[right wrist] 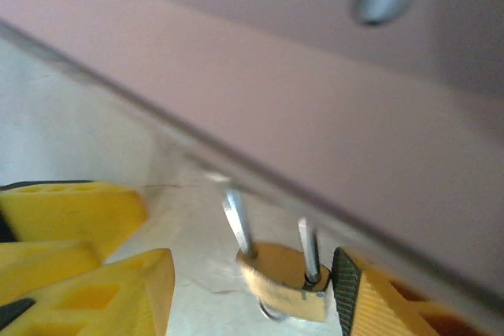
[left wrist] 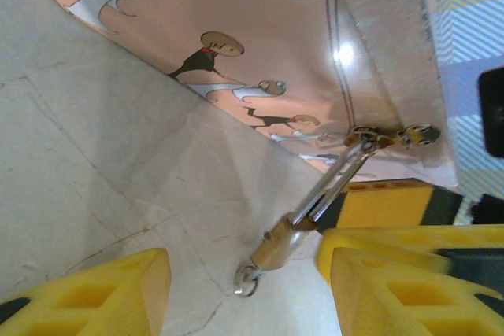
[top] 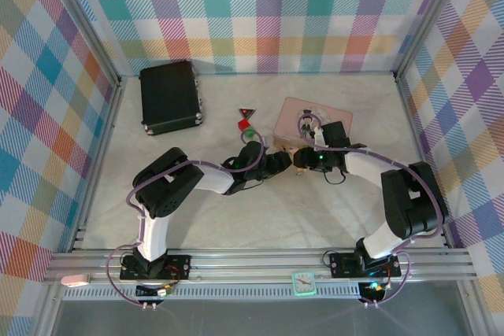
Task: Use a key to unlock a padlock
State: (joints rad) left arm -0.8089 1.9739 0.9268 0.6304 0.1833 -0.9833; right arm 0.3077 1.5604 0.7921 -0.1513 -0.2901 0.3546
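Observation:
The small brass padlock (left wrist: 283, 247) hangs by its long silver shackle (left wrist: 331, 186) from the latch of the pink box (left wrist: 236, 13), its body low over the table. A small metal ring (left wrist: 246, 282) sticks out under the body; the key's blade is hidden. My left gripper (left wrist: 240, 273) is open, with the padlock between its yellow fingers, nearer the right one. My right gripper (right wrist: 252, 273) is open too. Its right pad (right wrist: 345, 289) touches the side of the padlock (right wrist: 287, 273). From above, both grippers (top: 282, 161) (top: 304, 159) meet at the near left corner of the box (top: 331, 116).
A black case (top: 169, 97) lies at the back left. A red triangular piece (top: 247, 112), a red block (top: 243, 124) and a green block (top: 250, 135) sit just left of the pink box. Plaid walls close in three sides of the table.

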